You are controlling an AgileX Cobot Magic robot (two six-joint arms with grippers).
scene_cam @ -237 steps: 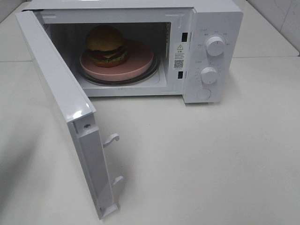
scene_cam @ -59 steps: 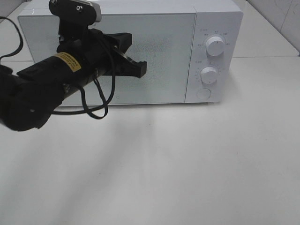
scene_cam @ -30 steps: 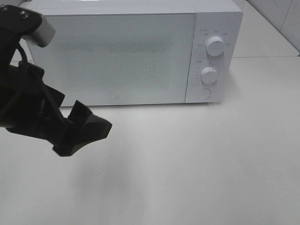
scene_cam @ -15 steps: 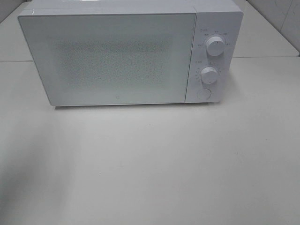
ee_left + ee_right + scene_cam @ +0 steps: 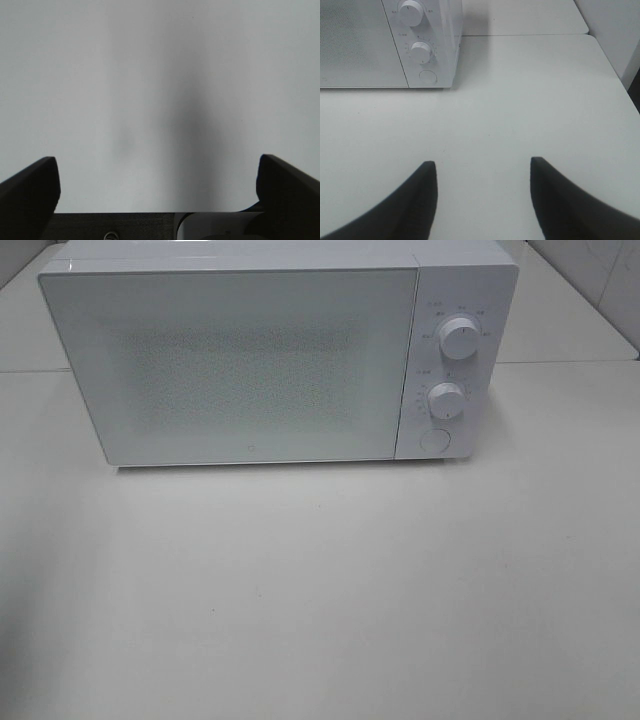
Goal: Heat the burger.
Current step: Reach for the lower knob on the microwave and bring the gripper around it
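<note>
The microwave (image 5: 280,350) stands on the worktop (image 5: 400,590), ahead and left of the right fingers (image 5: 415,200), well apart. On its right side the upper knob (image 5: 459,338) sits above the lower knob (image 5: 446,400), with a button (image 5: 434,440) beneath. The left fingers (image 5: 30,185) hang over worktop.

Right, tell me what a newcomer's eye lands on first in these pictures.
The white microwave fills the back of the pale table, its door shut, with an upper dial and a lower dial above a round button on its right panel. No burger is in sight. The left end effector and the right end effector both hang open and empty over the table, the right one facing the control panel.
</note>
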